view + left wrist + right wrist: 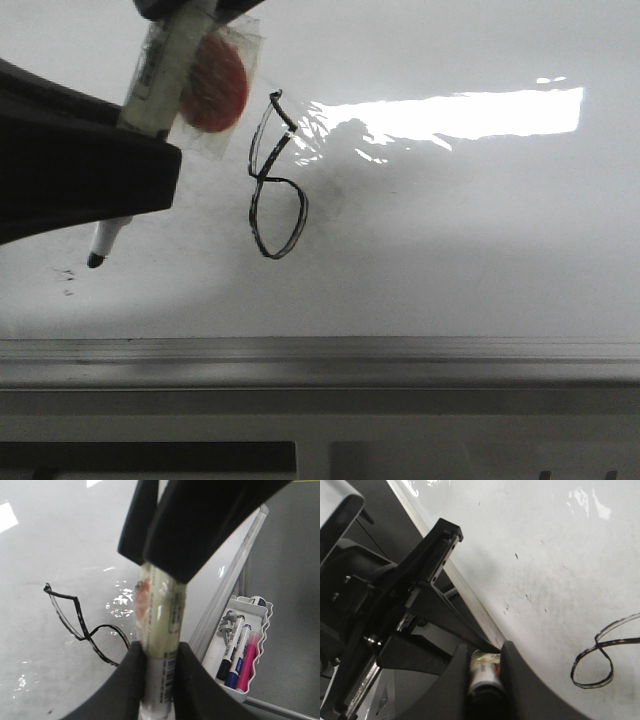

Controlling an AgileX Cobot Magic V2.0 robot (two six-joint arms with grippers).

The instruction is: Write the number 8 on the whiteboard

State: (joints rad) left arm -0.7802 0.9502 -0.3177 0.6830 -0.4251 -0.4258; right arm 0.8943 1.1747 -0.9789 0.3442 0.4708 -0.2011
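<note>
In the front view the whiteboard (450, 250) fills most of the frame, with a bright glare patch at upper right and its grey edge rail (320, 350) running across the lower part. The number 8 (275, 180) stands left of centre, a thin black slanted figure with a pointed upper loop and a rounder lower one. At the left edge the dark left gripper (150, 165) is clamped on a marker (160, 70), whose black tip (96, 258) points at the board at lower left, well apart from the figure. An orange patch (215, 85) under clear tape sits on the marker's barrel at the top, where a sliver of the right gripper (190, 8) shows at the frame's upper edge. In the left wrist view the left gripper (159, 680) squeezes the taped marker (160, 625) at bottom centre, and the right gripper's dark fingers (170, 535) close on the same marker from the top. Part of the number 8 (75, 625) lies at centre left on the whiteboard (50, 555). At lower right a white tray (262, 630) holds several markers beside the rail (225, 585). In the right wrist view the right gripper (485, 680) is clenched on the marker's end (484, 672) at bottom centre. The number 8 (595, 662) lies at lower right on the whiteboard (545, 555), and the left arm (385, 610) fills the left side.
</note>
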